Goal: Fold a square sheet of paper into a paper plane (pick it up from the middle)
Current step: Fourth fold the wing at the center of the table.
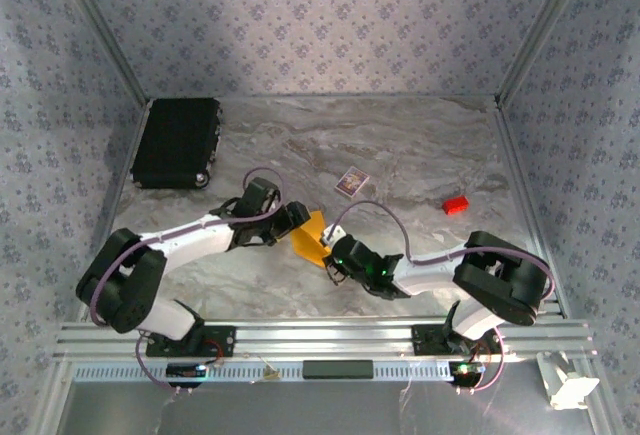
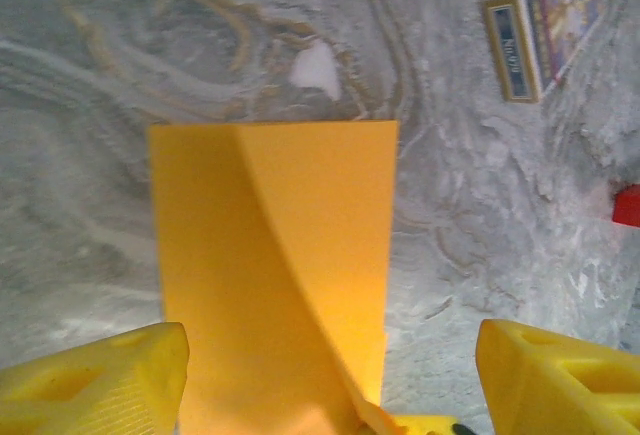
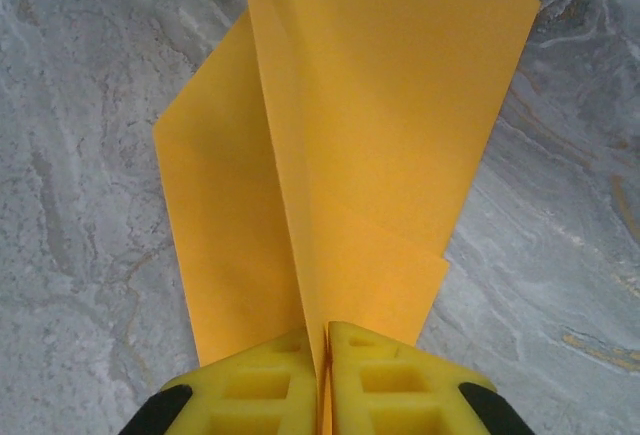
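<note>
Top external view: the partly folded orange-yellow sheet of paper (image 1: pixel 309 239) sits in the middle of the near half of the marbled table (image 1: pixel 420 145), caught between the tips of the two arms. From the right wrist, the right fingers (image 3: pixel 255 390) are pressed together on the sheet's centre crease, pinching it at one end while two flaps fan out to either side. From the left wrist, the left fingers (image 2: pixel 100 375) stand spread, one on each side of the sheet, where a slanting fold crosses its face; whether they touch the paper cannot be told. Just beyond the sheet lies a small purple-and-white patterned card (image 1: pixel 350 182) box. A tiny red block (image 1: pixel 456 205) rests well apart to the right, and a black case (image 1: pixel 177 142) occupies the far left corner.
</note>
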Available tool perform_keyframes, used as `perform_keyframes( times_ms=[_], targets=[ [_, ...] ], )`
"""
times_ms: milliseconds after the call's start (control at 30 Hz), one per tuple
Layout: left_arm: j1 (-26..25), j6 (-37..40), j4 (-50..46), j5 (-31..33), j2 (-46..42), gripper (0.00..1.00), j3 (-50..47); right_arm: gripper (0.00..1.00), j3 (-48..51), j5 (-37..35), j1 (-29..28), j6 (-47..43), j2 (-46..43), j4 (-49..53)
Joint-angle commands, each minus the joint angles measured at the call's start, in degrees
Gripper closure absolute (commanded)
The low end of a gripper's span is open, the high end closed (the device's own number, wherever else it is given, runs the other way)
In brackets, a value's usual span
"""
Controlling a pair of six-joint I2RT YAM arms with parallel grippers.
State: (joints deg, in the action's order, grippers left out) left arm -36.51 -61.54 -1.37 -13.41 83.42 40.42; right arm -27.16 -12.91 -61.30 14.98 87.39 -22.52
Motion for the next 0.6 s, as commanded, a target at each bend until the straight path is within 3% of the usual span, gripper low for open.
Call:
perform_keyframes(
  times_ms=[0,200,467,567],
  targets=[
    [-0.4,1.1,0.2,-1.5,1.4,0.25,2.1,0.89,0.2,-4.2,-1.3,-3.7,-0.2,-0.2],
    [-0.4,1.4,-1.4,-3.0,4.6,0.36,3.8,0.89,1.2,-6.9,-2.7,-7.3,-0.2,-0.5],
    [-0.5,1.0,-3.7,-3.4,6.8,0.81,4.9,0.83,0.2,-6.4,-3.1,-6.5,-1.9,2.2],
    [-0.4,0.8,-3.9,-3.4,6.5,0.93,5.2,0.76,0.0,-6.5,-3.6,-6.8,-2.9,2.5]
  ],
)
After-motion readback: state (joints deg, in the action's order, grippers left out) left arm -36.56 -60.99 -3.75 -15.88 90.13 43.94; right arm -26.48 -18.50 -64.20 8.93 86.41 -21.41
